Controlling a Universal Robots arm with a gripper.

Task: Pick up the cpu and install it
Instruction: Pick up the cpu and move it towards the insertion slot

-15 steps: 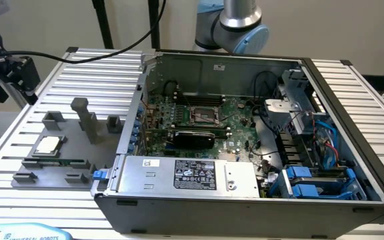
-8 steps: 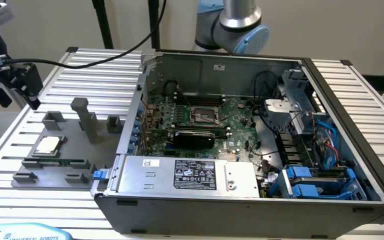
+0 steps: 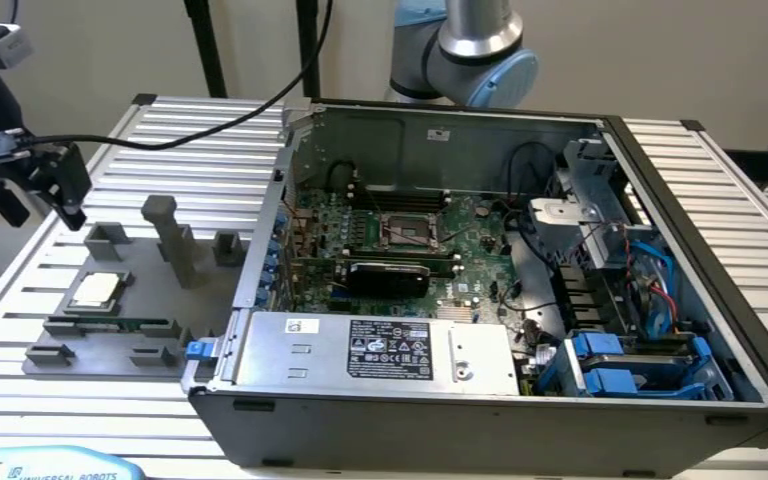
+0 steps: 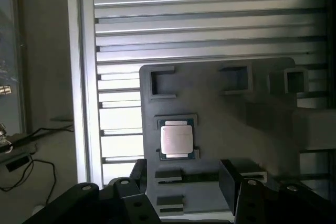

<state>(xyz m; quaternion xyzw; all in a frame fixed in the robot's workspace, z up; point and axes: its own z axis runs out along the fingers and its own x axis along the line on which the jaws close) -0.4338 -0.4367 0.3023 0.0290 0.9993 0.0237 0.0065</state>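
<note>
The cpu (image 3: pixel 97 290) (image 4: pixel 176 139), a small square chip with a silvery-beige top, lies flat in a recess of the grey fixture plate (image 3: pixel 211 300) (image 4: pixel 220 114) on the exterior view's left. My gripper (image 3: pixel 40 200) (image 4: pixel 182 179) hangs above the plate's outer side, well clear of the chip. Its black fingers (image 4: pixel 228 182) stand open with nothing between them. Inside the open computer case (image 3: pixel 704 250), the black square socket (image 3: pixel 402 232) with its metal frame sits on the green motherboard.
A green memory stick (image 3: pixel 124 325) lies on the plate beside the cpu, and a tall grey post rises behind it. A grey power-supply box (image 3: pixel 371 350) fills the case's front. A black cable (image 3: pixel 211 125) crosses the slatted table (image 3: pixel 197 130).
</note>
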